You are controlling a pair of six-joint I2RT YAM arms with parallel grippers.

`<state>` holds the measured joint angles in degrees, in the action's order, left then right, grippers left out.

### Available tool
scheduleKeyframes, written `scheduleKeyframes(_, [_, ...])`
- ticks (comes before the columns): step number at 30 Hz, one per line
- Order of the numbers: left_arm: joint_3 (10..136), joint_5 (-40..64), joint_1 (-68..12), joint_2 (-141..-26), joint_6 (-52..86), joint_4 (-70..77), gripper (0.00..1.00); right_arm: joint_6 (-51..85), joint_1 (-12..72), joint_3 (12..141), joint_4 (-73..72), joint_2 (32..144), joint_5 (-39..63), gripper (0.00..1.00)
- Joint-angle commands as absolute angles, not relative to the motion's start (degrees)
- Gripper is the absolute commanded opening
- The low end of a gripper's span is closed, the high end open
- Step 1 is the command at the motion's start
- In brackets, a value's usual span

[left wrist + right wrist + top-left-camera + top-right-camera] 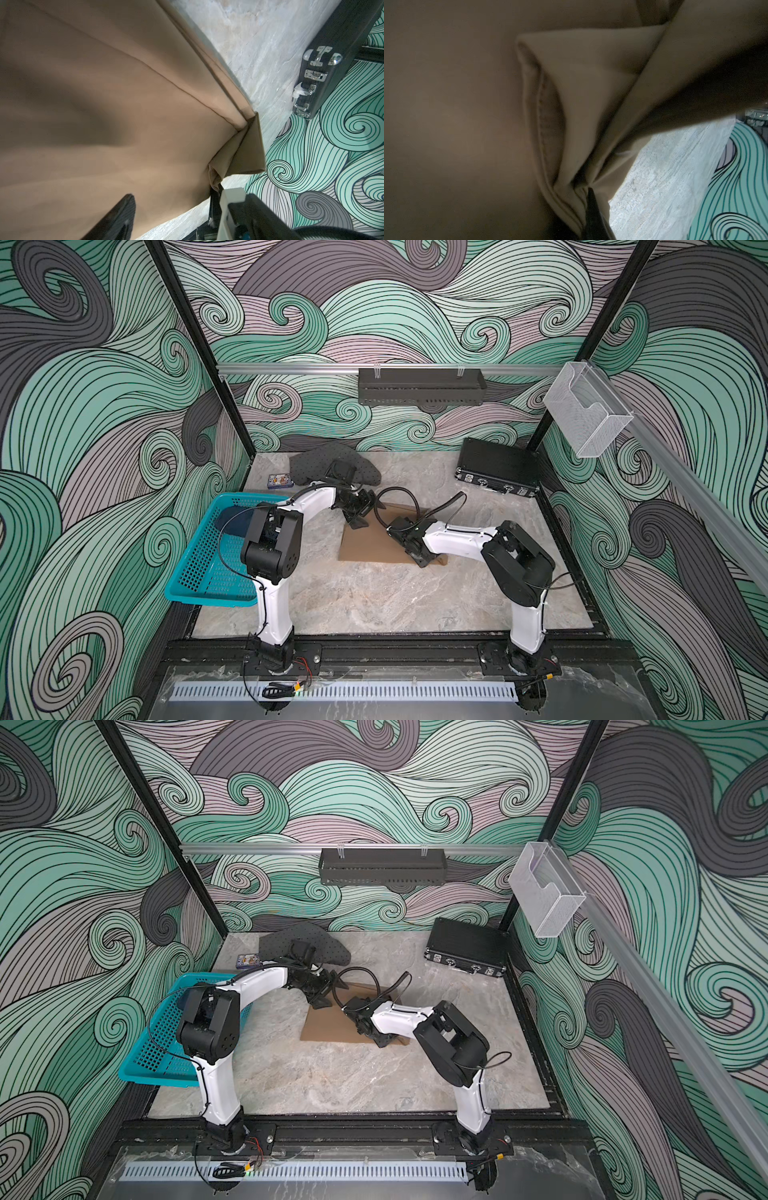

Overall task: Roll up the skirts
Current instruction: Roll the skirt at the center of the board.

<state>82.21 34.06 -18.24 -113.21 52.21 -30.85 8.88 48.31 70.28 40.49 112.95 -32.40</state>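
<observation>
The tan-brown skirt lies flat mid-table in both top views and fills the left wrist view. My left gripper hovers open over its far left corner; one of its fingers shows above the cloth with nothing in the jaws. My right gripper is shut on the skirt's near right corner, where the bunched fabric folds up against a black finger. The dark grey dotted skirt lies crumpled at the back. The dark blue denim skirt sits in the basket, partly hidden by my left arm.
A teal perforated basket stands at the left edge. A black hard case lies at the back right, also seen from the left wrist as a case. A small printed box sits by the grey skirt. A black shelf hangs on the back wall.
</observation>
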Motion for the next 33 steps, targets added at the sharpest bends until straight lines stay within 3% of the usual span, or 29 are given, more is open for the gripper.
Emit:
scheduleKeyframes(1, [82.7,37.4,-17.8,-114.4,53.3,-27.3,0.83,5.0,49.6,72.4,38.9,114.7,-27.5,0.0])
scheduleKeyframes(12, [83.7,44.0,-19.4,-117.9,54.9,-20.5,0.86,5.5,45.8,75.4,38.5,113.8,-13.6,0.0])
scheduleKeyframes(18, [76.5,46.5,-19.5,-117.1,65.3,-2.3,0.86,7.4,41.7,74.4,35.0,112.2,-4.6,0.0])
scheduleKeyframes(28, [70.8,47.8,-21.9,-117.5,71.6,8.2,0.87,8.9,38.1,70.2,28.5,108.7,2.0,0.05])
scheduleKeyframes(33, [72.5,49.9,-23.5,-119.8,70.9,6.5,0.85,8.7,37.6,70.4,28.6,109.0,3.2,0.05])
